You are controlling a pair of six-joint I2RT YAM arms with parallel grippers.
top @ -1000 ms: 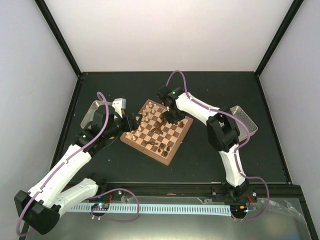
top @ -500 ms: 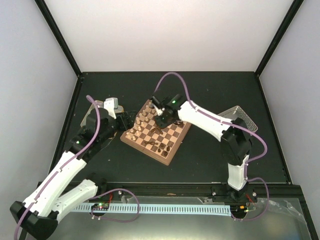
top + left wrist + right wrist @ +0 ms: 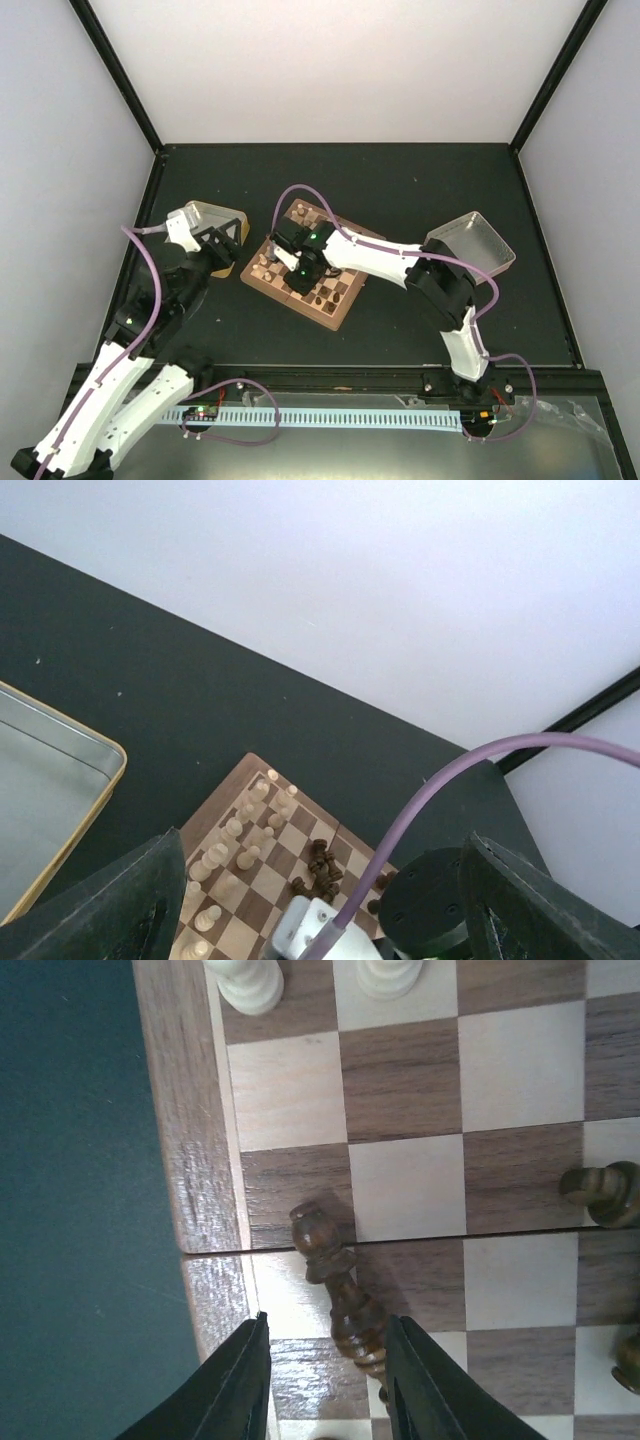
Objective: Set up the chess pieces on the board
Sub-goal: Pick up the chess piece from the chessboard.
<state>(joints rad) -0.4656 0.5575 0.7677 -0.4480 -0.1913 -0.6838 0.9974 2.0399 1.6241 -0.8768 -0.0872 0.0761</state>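
Note:
The board (image 3: 335, 290) lies tilted at the table's middle; it also shows in the left wrist view (image 3: 285, 830). Pale chess pieces (image 3: 232, 845) stand in rows along its left side. A clump of dark pieces (image 3: 322, 865) lies near its middle. My right gripper (image 3: 298, 264) is low over the board's left part, open. In the right wrist view its jaws (image 3: 326, 1325) straddle a dark piece (image 3: 335, 1280) lying on its side by the board's rim (image 3: 190, 1160). My left gripper (image 3: 216, 243) is open and empty, off the board to the left, with its fingers (image 3: 130, 900) spread wide.
A shallow metal tray (image 3: 218, 214) stands left of the board, right by the left gripper; it also shows in the left wrist view (image 3: 70, 770). A second metal tray (image 3: 472, 240) stands at the right. Another dark piece (image 3: 603, 1192) lies further in on the board.
My left arm has drawn back from the board's left edge toward the left tray. My right gripper has moved from the board's far middle to its left part.

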